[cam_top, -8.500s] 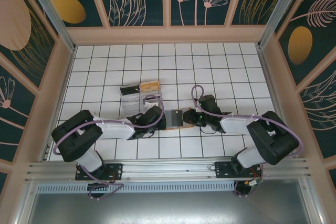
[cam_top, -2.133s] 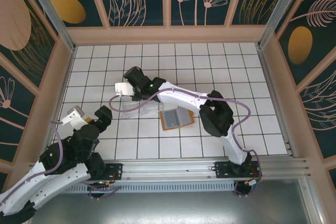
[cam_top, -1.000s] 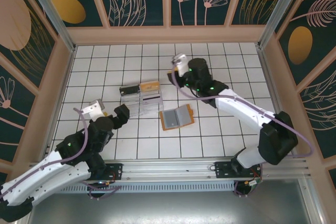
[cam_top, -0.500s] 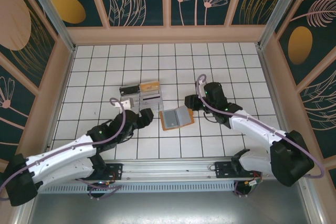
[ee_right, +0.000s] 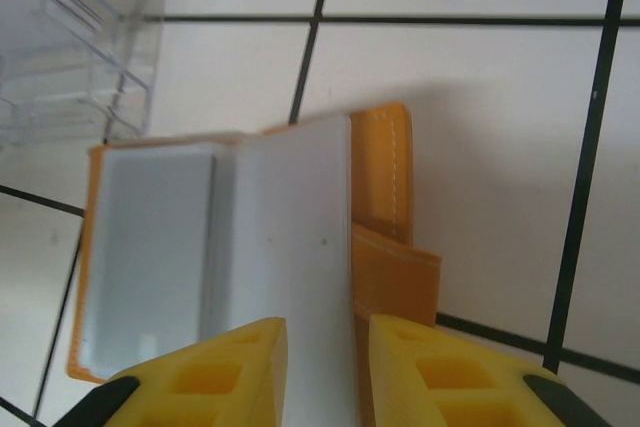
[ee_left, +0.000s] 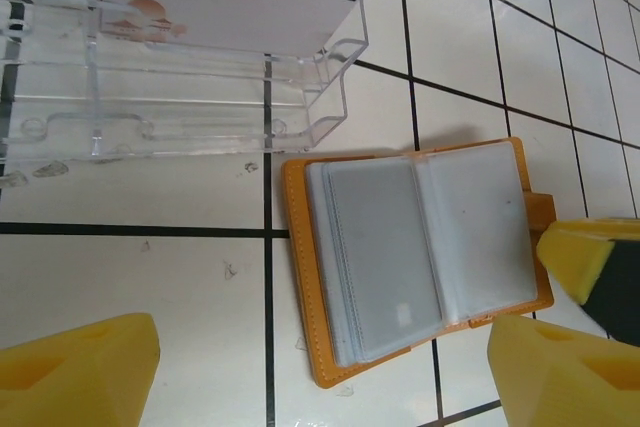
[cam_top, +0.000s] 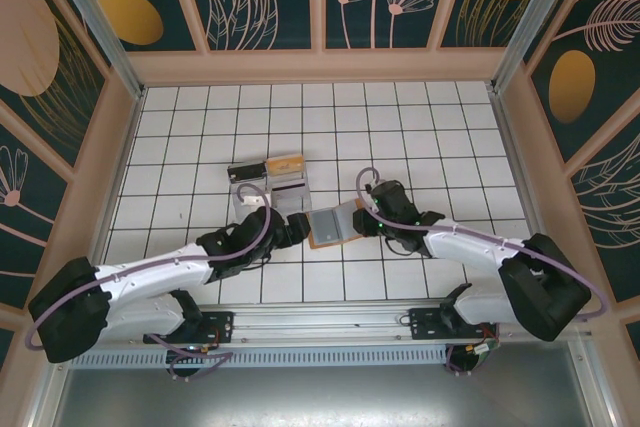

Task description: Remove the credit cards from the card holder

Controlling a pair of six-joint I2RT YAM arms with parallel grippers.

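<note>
Card holder (cam_top: 335, 224) lies open and face up on the table (cam_top: 420, 127), near the clear tray (ee_left: 200, 77) but apart from it. One greyish credit card (ee_left: 385, 252) sits in the left sleeve. The right sleeve reads paler, and I cannot tell whether it carries a card.

Left pincer (ee_left: 320, 339): spread wide, one finger off each side of the holder's near edge, touching nothing.

Right pincer (ee_right: 325, 347): fingers close together, astride the outer part of the right leaf, just beside the orange tab (ee_right: 395, 277). The gap is narrow, but I cannot tell whether the pads actually pinch the leaf.

Step in hand (judgement): brace the holder with the right arm and draw the card with the left.

Notes for doing it well:
- The right pincer should take cover and leaf together, low and firm. The holder looks light and the tiles smooth, so it will likely drag if unbraced.
- The sleeve mouth is not resolved in these views. Locate the open edge before closing the left pincer.
- The card lies flush in its pocket. Come in at a shallow angle and catch only the exposed card edge, not the clear film over it.
- Pull along the plane of the sleeve, slowly. If the whole holder follows, stop and re-brace rather than pull harder.
- The tray stands close behind, so keep the left wrist from nudging it during the draw.
</note>
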